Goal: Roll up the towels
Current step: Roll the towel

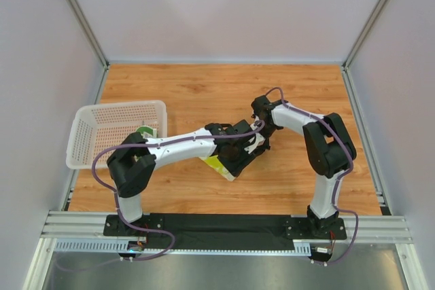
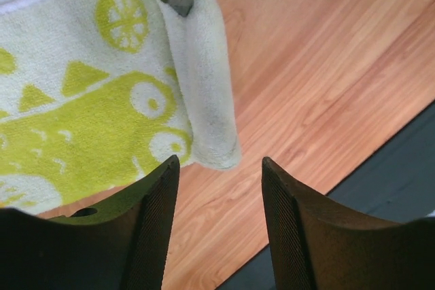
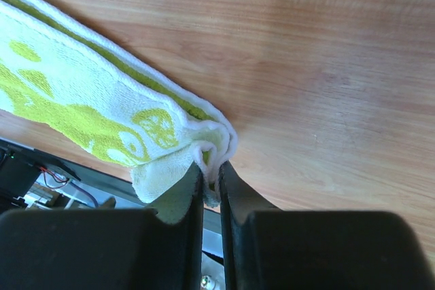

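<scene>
Jaws on my left gripper (image 2: 221, 164) stand apart with nothing between them, hanging just above the near end of the lime-yellow towel (image 2: 81, 100). The towel's edge at 3 o'clock in that wrist view is turned over into a first short roll. To do this step well, I judge I should lower these jaws over that rolled edge and take it evenly. Then I would turn it toward 9 o'clock with the cloth kept taut, so the roll stays tight and straight rather than coning.

From overhead, the white mesh basket (image 1: 88, 142) sits at 9 o'clock on the counter (image 1: 204, 86). The dark green towel (image 1: 145, 130) shows by its 3 o'clock wall, though I cannot tell how it lies. The lime-yellow towel lies mid-counter under both wrists.

At 3 o'clock, my right gripper (image 3: 212, 168) has its jaws nearly together, pinching the folded corner of the lime-yellow towel and anchoring that end.
</scene>
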